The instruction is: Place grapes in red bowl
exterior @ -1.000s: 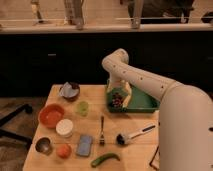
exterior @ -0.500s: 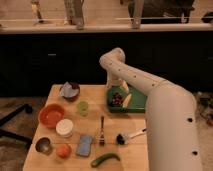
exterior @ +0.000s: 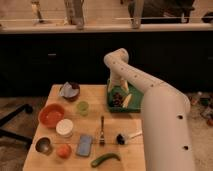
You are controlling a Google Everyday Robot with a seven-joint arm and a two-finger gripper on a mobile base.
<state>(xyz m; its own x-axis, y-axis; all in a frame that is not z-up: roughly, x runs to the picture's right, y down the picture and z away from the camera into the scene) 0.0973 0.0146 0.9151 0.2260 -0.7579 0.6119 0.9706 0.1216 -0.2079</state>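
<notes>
A long green veggie [exterior: 106, 159] lies nearest on the wooden table [exterior: 55, 162]. To its left sits a round orange fruit [exterior: 63, 150], and left of that stands a small metal cup [exterior: 43, 145]. A blue sponge [exterior: 84, 144] lies just to the right of the fruit.

A bit farther back, a fork [exterior: 102, 131] lies in the middle of the table. A black brush [exterior: 120, 138] with a white handle lies to its right. A white cup [exterior: 65, 128] stands to its left.

The red bowl [exterior: 51, 115] sits just behind the white cup, near the left edge. A small green cup [exterior: 83, 106] stands to its right. Farther back on the left is a dark bowl [exterior: 70, 91] with a grey cloth in it.

A green tray [exterior: 112, 106] sits at the far right of the table. The grapes [exterior: 117, 101] lie in this tray, well apart from the red bowl. A banana [exterior: 127, 100] lies just to their right.

The big white arm [exterior: 155, 110] bends over from the right and reaches down into the tray. The gripper [exterior: 116, 91] is right on top of the grapes. It is spread apart, not squeezing them.
</notes>
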